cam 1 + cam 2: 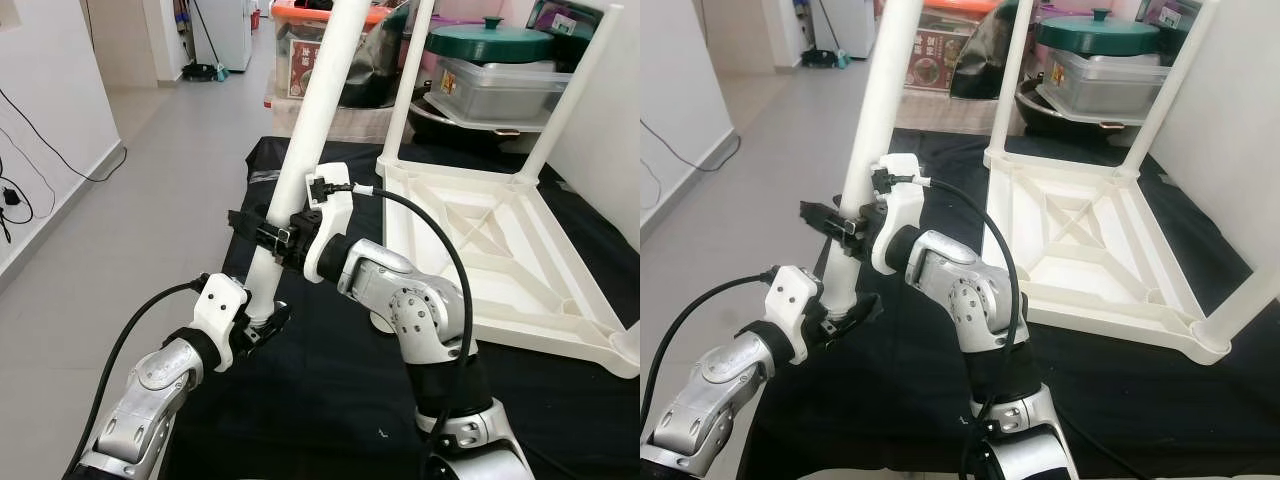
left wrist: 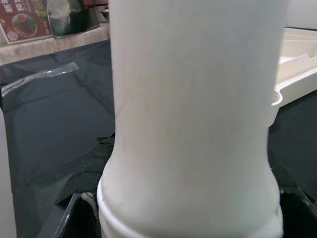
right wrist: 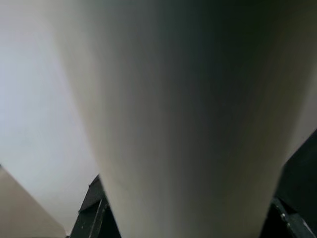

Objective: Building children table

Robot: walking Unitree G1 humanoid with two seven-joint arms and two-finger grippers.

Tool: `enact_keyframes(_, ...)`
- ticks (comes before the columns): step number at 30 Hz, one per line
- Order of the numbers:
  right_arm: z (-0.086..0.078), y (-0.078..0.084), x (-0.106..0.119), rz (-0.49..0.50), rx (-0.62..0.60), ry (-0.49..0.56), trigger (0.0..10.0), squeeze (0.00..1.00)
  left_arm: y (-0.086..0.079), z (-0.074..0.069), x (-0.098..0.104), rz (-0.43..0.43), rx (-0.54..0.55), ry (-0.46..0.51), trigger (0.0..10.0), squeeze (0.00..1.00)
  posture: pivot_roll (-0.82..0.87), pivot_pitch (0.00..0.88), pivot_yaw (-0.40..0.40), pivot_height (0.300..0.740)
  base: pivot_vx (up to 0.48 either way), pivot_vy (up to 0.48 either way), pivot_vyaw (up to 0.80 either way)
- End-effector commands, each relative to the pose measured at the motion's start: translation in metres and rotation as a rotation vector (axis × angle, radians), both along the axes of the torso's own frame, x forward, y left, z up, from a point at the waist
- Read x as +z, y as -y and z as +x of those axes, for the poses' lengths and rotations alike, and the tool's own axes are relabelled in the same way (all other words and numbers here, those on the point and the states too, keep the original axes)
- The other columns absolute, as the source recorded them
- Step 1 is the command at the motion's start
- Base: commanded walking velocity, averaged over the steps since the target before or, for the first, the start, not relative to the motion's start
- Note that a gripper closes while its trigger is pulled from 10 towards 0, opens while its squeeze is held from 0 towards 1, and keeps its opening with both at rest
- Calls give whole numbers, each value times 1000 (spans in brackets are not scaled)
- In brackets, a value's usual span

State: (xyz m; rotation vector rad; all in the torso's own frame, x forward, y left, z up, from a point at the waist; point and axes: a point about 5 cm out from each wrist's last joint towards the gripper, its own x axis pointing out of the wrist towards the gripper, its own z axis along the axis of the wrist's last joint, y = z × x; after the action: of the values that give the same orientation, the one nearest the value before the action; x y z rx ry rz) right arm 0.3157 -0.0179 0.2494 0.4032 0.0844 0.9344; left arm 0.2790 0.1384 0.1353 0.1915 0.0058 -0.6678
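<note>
Loose leg (image 1: 305, 150) is held tilted over the black cloth (image 1: 330, 400), left of the upturned tabletop (image 1: 500, 260). Left gripper (image 1: 262, 322) is closed on its lower end, right gripper (image 1: 272, 236) clamped mid-shaft. Step judged: leg fitting. Next: base carried to an empty corner socket.

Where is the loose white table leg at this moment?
The loose white table leg stands tilted at the left of the head views, over the black cloth, gripped by the left gripper low and the right gripper higher.
</note>
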Motion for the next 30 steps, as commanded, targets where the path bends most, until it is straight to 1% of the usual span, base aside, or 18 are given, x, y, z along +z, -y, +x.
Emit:
enact_keyframes(1,-8,-11,7,55,63,-1,0,0,12,-5,-10,55,-59,-18,10000,0,27,0,-68,740,0,0,0)
enact_keyframes(2,-8,-11,7,73,49,-17,0,0,14,-5,-11,55,-65,-18,10000,0,26,0,-66,740,0,0,0)
enact_keyframes(5,-8,-11,6,84,39,-28,0,0,15,-5,-12,56,-69,-18,10000,0,26,0,-66,740,0,0,0)
enact_keyframes(9,-3,-8,3,119,-21,-69,0,0,16,-5,-13,55,-79,-22,10000,0,24,0,-63,740,0,0,0)
enact_keyframes(12,-2,-7,5,146,-43,-73,0,0,15,-5,-14,48,-79,-38,10000,0,21,0,-64,740,0,0,0)
enact_keyframes(17,-1,-5,6,163,-58,-73,0,0,14,-3,-18,42,-70,-57,10000,0,21,0,-64,740,0,0,0)
enact_keyframes(18,-1,-5,6,162,-64,-76,0,0,12,-1,-17,43,-48,-45,10000,1000,27,0,-67,740,0,0,0)
enact_keyframes(22,-1,-3,4,151,-86,-66,0,0,8,-1,-16,28,-24,-41,10000,1000,24,0,-63,740,0,0,0)
enact_keyframes(24,1,0,4,142,-110,-52,0,0,8,-2,-14,16,-28,-38,10000,1000,20,0,-60,740,0,0,0)
enact_keyframes(25,2,3,5,134,-129,-41,0,0,7,-2,-12,9,-28,-29,10000,1000,20,0,-60,740,0,0,0)
enact_keyframes(29,13,24,8,100,-227,0,0,0,7,-2,0,-34,-22,17,10000,1000,30,0,-59,740,0,0,0)
enact_keyframes(30,13,24,8,100,-227,0,0,0,7,-2,0,-34,-22,17,10000,1000,30,0,-59,740,0,0,0)
